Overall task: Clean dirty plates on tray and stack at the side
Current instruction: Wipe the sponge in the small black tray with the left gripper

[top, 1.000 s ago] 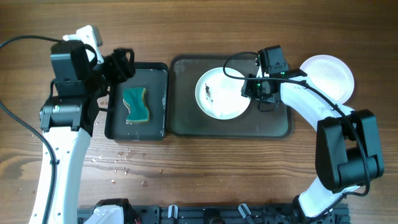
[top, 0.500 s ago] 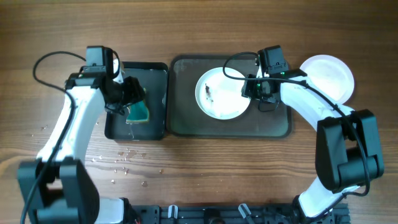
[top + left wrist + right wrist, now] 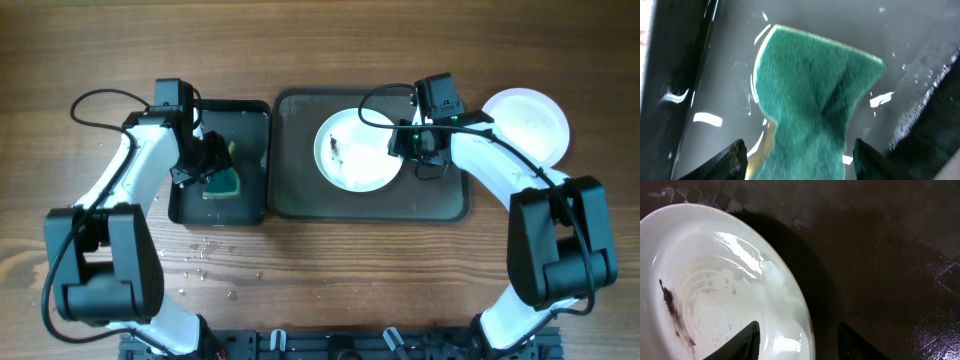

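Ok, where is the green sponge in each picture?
Overhead: the sponge lies in the small black tray, left of centre, partly under the left gripper.
Left wrist: it fills the middle, between the open fingers.
Right wrist: not in it.
Shared landmark: the small black tray's wet floor, in the overhead and left wrist views.
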Motion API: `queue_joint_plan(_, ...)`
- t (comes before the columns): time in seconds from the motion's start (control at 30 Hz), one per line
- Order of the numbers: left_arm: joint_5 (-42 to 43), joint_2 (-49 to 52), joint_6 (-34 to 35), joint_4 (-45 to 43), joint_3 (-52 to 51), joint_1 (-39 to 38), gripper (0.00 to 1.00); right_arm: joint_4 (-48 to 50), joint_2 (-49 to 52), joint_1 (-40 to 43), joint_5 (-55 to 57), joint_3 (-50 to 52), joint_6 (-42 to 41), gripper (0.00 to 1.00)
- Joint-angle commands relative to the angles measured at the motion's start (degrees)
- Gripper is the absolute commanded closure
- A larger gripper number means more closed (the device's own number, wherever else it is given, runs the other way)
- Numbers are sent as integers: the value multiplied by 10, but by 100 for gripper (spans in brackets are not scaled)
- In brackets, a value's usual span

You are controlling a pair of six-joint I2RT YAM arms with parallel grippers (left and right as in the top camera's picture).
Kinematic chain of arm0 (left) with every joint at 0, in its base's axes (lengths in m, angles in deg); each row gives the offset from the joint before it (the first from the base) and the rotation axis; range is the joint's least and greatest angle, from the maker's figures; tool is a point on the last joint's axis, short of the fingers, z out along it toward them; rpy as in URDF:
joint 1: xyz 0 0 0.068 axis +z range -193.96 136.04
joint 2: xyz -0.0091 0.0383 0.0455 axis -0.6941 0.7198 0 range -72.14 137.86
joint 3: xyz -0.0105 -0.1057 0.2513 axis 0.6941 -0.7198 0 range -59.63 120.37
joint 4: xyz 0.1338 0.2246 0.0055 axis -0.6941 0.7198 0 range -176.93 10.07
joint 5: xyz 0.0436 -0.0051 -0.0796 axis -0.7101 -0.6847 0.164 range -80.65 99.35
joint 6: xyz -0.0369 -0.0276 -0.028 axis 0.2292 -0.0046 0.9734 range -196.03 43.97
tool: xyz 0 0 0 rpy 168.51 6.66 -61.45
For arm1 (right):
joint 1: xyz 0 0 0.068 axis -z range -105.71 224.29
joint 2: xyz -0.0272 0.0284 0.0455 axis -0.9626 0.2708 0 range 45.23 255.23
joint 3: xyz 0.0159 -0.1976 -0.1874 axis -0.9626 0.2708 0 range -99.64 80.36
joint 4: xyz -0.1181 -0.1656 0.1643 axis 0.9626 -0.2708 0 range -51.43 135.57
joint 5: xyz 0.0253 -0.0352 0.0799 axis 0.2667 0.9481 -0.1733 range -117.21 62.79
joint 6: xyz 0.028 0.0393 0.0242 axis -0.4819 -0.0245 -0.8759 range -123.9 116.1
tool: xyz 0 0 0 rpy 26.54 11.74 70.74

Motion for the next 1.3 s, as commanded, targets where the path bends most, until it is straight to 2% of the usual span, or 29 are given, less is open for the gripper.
queue_joint_plan(0.0,-12,29,-3,-10,0,-6,38,-1,-14,1,11,0,8,50)
queue_joint_plan(0.13,-12,45,-3,-11,0,-13,39,-1,-14,1,11,0,8,50)
queue_joint_plan(0.17,-12,48,-3,-12,0,-16,42,-1,-14,1,11,0,8,50)
queue_joint_plan(0.27,-12,49,-3,-12,0,-25,61,-1,-14,1,11,0,8,50)
queue_joint_plan(0.33,-12,49,-3,-12,0,-29,68,-1,-14,1,12,0,8,50)
queue_joint_plan(0.4,-12,49,-3,-12,0,-30,67,-1,-14,1,11,0,8,50)
queue_joint_plan(0.47,-12,49,-3,-10,0,-30,61,-2,-14,1,11,0,8,49)
queue_joint_plan(0.87,-37,50,-3,-43,-44,-31,62,-3,-14,1,11,0,8,50)
queue_joint_plan(0.93,-37,50,-1,-51,-53,-32,74,-3,-14,1,11,0,8,50)
queue_joint_plan(0.97,-37,50,-1,-51,-53,-32,92,-3,-14,1,11,0,8,50)
queue_joint_plan(1.0,-37,50,-1,-53,-53,-32,96,-3,-14,1,11,0,8,50)
queue_joint_plan(1.13,-37,34,-2,-71,-47,-32,96,-3,-14,1,11,0,8,48)
queue_joint_plan(1.27,-37,2,-18,-76,-27,-32,96,-5,-14,1,11,0,8,38)
